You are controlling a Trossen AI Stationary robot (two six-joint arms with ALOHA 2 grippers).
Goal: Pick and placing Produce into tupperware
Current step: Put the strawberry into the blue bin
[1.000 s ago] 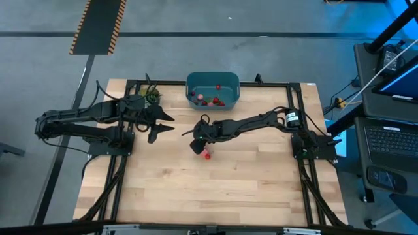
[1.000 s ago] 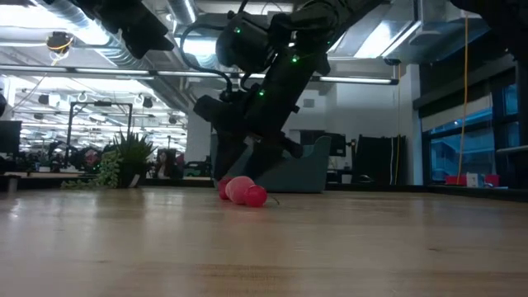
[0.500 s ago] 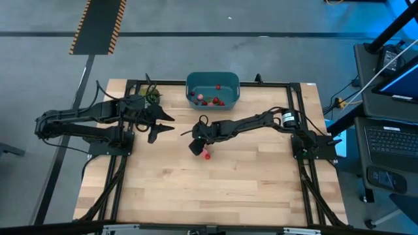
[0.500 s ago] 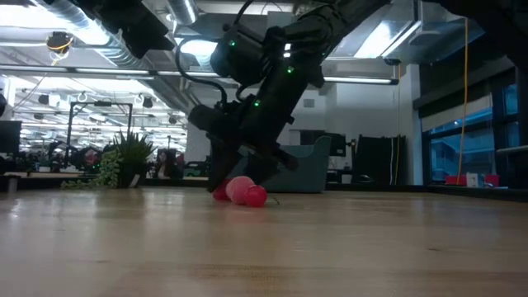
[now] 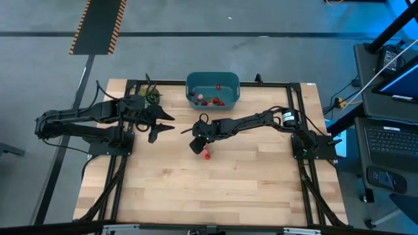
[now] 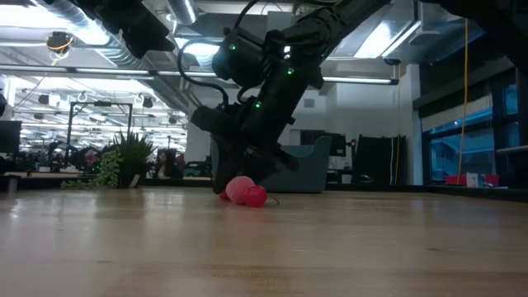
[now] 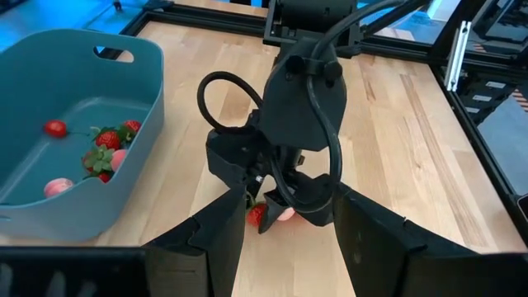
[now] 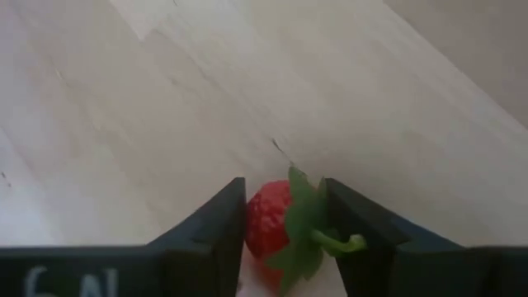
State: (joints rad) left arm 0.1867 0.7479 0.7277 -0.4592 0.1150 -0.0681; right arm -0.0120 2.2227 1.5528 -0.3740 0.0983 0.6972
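Observation:
The teal-blue tub (image 5: 213, 89) stands at the table's far edge with several red and pinkish pieces (image 7: 97, 151) inside. Three more pieces lie mid-table: a red strawberry with a green top (image 8: 276, 221), and a pinkish piece (image 6: 240, 190) and a red cherry beside it. My right gripper (image 5: 198, 145) is down over these three and shut on the red strawberry. My left gripper (image 5: 164, 124) hovers open to the left of the tub, touching nothing. My right gripper pinches the red strawberry (image 8: 262, 224) between its two fingers (image 8: 221, 227), which lie on its two sides with the green top (image 8: 307, 216) against one finger. The fingers slant down from the table's right. The strawberry rests on the table next to the pinkish piece (image 7: 285, 214).
A green leafy bunch (image 5: 151, 94) lies at the far left corner, near my left arm. The black frame rails (image 5: 287, 83) run round the table. Bare wood (image 5: 215, 196) spreads over the near half.
My right gripper has come down over the three pieces on the table, its fingers closing around the red strawberry. The pieces have stayed where they lay.

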